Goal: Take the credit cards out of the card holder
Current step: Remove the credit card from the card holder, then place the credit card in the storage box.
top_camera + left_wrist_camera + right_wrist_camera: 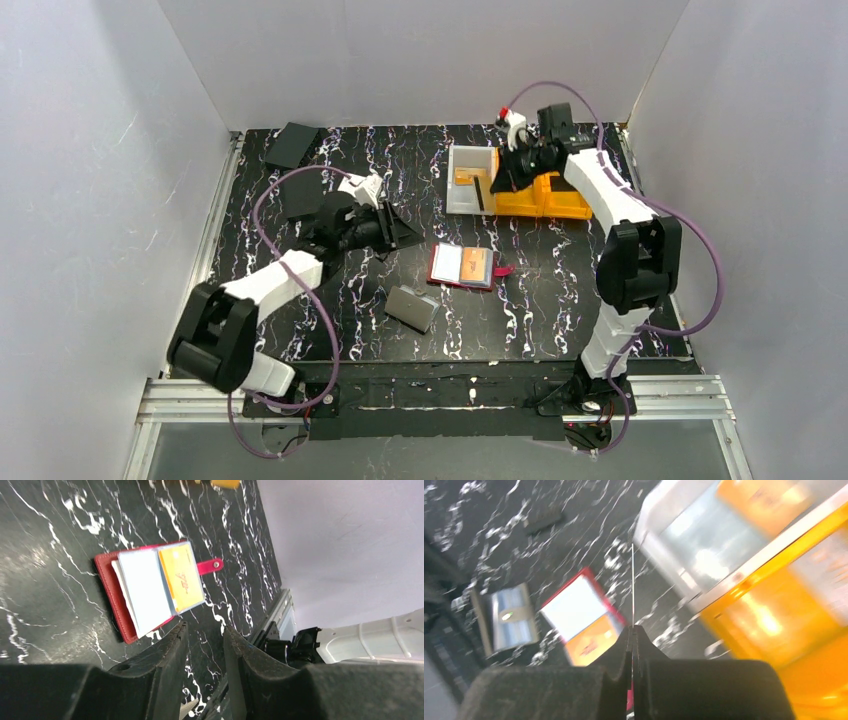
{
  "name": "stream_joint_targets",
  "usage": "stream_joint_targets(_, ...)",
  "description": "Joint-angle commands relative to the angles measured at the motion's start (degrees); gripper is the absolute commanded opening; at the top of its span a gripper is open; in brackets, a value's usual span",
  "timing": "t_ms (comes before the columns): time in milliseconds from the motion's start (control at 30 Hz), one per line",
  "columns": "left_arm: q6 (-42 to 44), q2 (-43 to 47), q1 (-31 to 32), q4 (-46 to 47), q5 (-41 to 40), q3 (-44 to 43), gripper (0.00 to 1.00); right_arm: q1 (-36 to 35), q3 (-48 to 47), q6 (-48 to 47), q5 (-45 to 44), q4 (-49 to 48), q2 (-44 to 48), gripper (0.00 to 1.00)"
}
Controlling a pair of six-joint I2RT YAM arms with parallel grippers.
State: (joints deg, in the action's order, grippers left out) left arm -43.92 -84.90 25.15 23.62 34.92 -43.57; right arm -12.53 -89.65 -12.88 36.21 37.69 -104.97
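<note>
The dark red card holder [461, 267] lies open mid-table, snap tab to the right, an orange-gold credit card [476, 266] in its right sleeve. It also shows in the left wrist view [107, 587] with that card [181, 577], and in the right wrist view [589, 612]. My right gripper [495, 183] is above the white tray's [455, 190] right side, shut on a thin gold credit card [480, 194], seen edge-on in the right wrist view [632, 580]. Another orange card [467, 176] lies in the tray. My left gripper [405, 232] is open and empty, left of the holder.
Yellow bins [545, 197] stand right of the white tray. A flat grey case [411, 308] lies in front of the holder on the left. Dark flat items [291, 145] lie at the back left. White walls close in the table.
</note>
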Motion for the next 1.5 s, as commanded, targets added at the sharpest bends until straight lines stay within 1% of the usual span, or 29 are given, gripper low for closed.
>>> stream_joint_targets(0, 7.23, 10.54, -1.68, -5.16, -5.39, 2.25, 0.33, -2.91, -12.90, -8.79, -9.93, 5.18, -4.32, 0.01)
stream_joint_targets(67, 10.48, 14.78, -2.42, -7.43, -7.11, 3.56, 0.36, -5.02, -18.86, -11.26, -14.56, 7.29, -7.01, 0.01)
stream_joint_targets(100, 11.73, 16.98, -2.85, -7.79, -8.10, 4.37, 0.43, -5.95, -21.56, -12.26, -16.54, 8.30, -8.66, 0.01)
stream_joint_targets(133, 12.59, 19.04, -3.32, -7.95, -9.33, 5.45, 0.55, -6.75, -23.65, -12.75, -17.95, 8.57, -9.46, 0.01)
stream_joint_targets(200, 12.51, 23.31, -4.17, -8.08, -13.28, 8.07, 0.92, -7.65, -27.20, -13.16, -19.07, 9.44, -10.32, 0.01)
stream_joint_targets(233, 11.45, 25.00, -4.58, -8.19, -14.55, 9.38, 0.98, -8.01, -28.41, -13.38, -18.89, 9.91, -10.19, 0.01)
stream_joint_targets(300, 9.09, 27.27, -5.81, -8.04, -13.37, 10.72, 0.98, -8.93, -29.12, -14.53, -17.16, 10.78, -8.90, 0.01)
stream_joint_targets(367, 5.57, 26.91, -6.98, -6.87, -7.18, 10.10, 0.98, -9.97, -26.39, -16.92, -15.09, 10.86, -6.05, 0.01)
stream_joint_targets(467, -7.27, 23.00, -7.30, -3.41, -0.19, 7.77, 0.98, -11.35, -18.49, -20.44, -12.48, 8.13, 0.38, 0.01)
stream_joint_targets(533, -17.63, 19.18, -7.25, 0.47, 1.98, 6.84, 0.98, -11.98, -11.70, -22.88, -11.20, 5.23, 5.38, 0.01)
stream_joint_targets(633, -32.02, 15.96, -5.85, 6.24, 1.11, 5.94, 0.97, -13.63, -2.23, -26.68, -10.74, 0.51, 12.88, 0.01)
stream_joint_targets(700, -36.83, 15.04, -3.43, 7.34, -1.61, 4.66, 0.96, -15.81, 2.80, -29.12, -12.44, -1.49, 17.07, 0.01)
stream_joint_targets(767, -42.20, 13.99, -0.89, 7.32, -4.67, 3.34, 0.94, -17.67, 4.51, -30.59, -14.72, 0.28, 18.71, 0.01)
stream_joint_targets(867, -50.32, 11.54, 1.98, 7.35, -8.12, 1.70, 0.93, -19.10, 7.40, -31.68, -17.45, -0.38, 20.91, 0.01)
stream_joint_targets(900, -52.00, 10.65, 2.89, 7.28, -8.90, 0.90, 0.93, -19.45, 7.79, -31.84, -17.94, -0.18, 21.20, 0.01)
stream_joint_targets(967, -54.62, 8.48, 4.74, 7.25, -10.12, -0.66, 0.98, -20.36, 8.50, -32.26, -19.34, -0.24, 21.94, 0.01)
stream_joint_targets(1167, -59.17, 3.65, 8.09, 5.46, -10.68, -3.71, 0.98, -23.05, 8.58, -33.03, -23.45, -0.47, 22.94, 0.01)
stream_joint_targets(1267, -59.81, 3.45, 8.51, 0.91, -12.26, -4.29, 0.98, -24.41, 8.35, -33.28, -23.99, -0.19, 23.05, 0.01)
stream_joint_targets(1300, -59.63, 3.26, 8.57, -0.13, -12.66, -4.65, 0.97, -25.33, 8.39, -33.53, -24.70, -0.09, 23.01, 0.01)
stream_joint_targets(1367, -59.44, 2.73, 8.58, -1.28, -13.16, -5.28, 0.91, -27.57, 8.60, -34.31, -27.56, -0.07, 22.72, 0.01)
stream_joint_targets(1433, -59.44, 1.80, 8.57, -1.51, -13.19, -5.65, 0.80, -29.74, 8.78, -35.24, -30.68, -0.15, 22.46, 0.01)
stream_joint_targets(1467, -59.53, 1.37, 8.54, -1.67, -12.88, -5.72, 0.77, -30.65, 8.83, -35.66, -31.94, -0.12, 22.29, 0.01)
